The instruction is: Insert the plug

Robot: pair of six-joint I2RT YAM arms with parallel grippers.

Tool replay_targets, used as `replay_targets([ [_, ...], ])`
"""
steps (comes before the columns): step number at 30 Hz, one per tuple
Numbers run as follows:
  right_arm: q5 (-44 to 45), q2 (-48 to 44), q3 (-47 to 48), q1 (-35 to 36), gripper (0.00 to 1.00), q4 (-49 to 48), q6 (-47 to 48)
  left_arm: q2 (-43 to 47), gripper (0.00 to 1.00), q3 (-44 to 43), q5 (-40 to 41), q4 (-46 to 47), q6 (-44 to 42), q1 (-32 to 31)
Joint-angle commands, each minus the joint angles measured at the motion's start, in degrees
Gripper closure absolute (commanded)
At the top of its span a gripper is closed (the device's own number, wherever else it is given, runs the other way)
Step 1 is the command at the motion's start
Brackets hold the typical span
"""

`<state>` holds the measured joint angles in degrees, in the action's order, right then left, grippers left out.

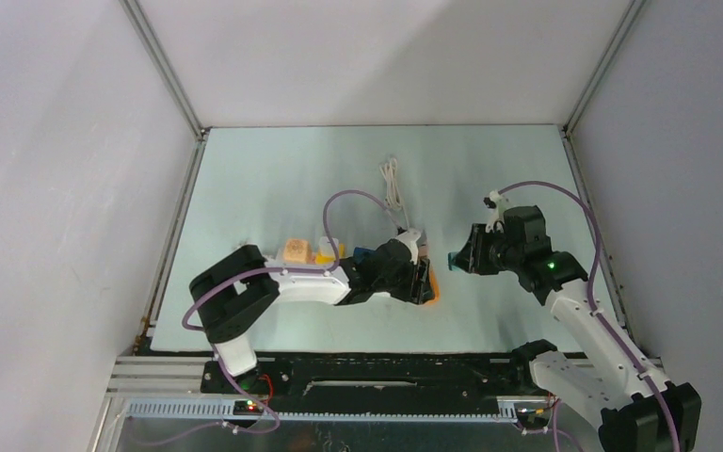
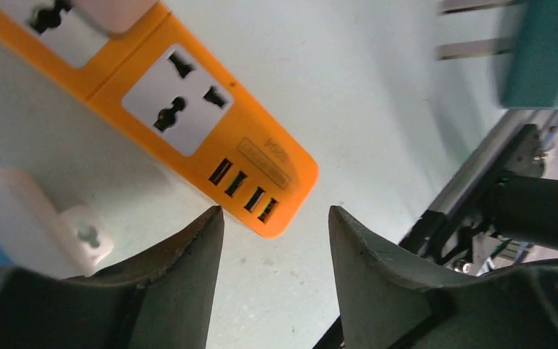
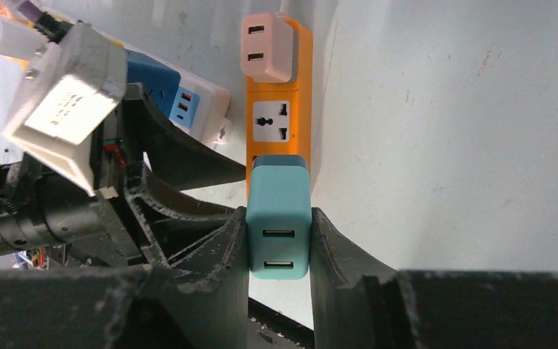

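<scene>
1. The table [image 1: 273, 179] is a pale surface that lies beneath both grippers.
2. The left gripper [image 2: 275, 212] has its fingers spread and nothing between them.
3. The right gripper [image 3: 279, 214] is pinching the teal plug [image 3: 279, 196] by its two sides.
4. The orange power strip [image 2: 261, 156] has its USB end just beyond the left fingertips. It lies straight ahead of the right gripper.
5. A white-and-blue strip [image 3: 156, 76] sits ahead and to the left of the right fingers.
6. The teal plug's prongs face the orange strip but do not touch it.
7. A pink adapter [image 3: 267, 45] sits in the strip's socket farthest from the right gripper.
</scene>
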<state>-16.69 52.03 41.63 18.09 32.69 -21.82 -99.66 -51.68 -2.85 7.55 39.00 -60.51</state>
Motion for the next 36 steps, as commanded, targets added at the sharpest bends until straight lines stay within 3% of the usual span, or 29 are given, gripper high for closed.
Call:
replay_targets([
  [1,1.0,1.0,2.4,-0.4,1.00,0.1,2.8,5.2,0.40,0.9,-2.6,10.5,-1.1,0.0],
  [7,-0.3,4.9,5.4,-0.8,1.00,2.0,5.7,19.1,0.34,6.2,-6.7,14.5,-4.3,4.9],
  [10,-0.3,6.2,6.6,-0.8,1.00,2.1,5.4,27.5,0.24,7.6,-7.9,11.0,-7.4,9.6],
  [16,-0.4,10.3,8.7,-0.5,1.00,3.0,6.1,46.0,0.01,6.3,-0.1,-7.7,-14.6,20.4],
  [20,-0.7,14.2,10.7,0.2,1.00,3.6,6.5,54.9,0.00,1.4,13.7,-24.1,-21.4,23.0],
  [27,0.8,23.6,16.9,4.8,1.00,5.7,6.9,60.0,0.00,-1.3,31.8,-41.2,-27.1,24.7],
  [36,3.8,35.8,24.4,9.3,1.00,10.9,8.3,59.1,0.00,3.2,38.3,-48.8,-26.4,25.6],
])
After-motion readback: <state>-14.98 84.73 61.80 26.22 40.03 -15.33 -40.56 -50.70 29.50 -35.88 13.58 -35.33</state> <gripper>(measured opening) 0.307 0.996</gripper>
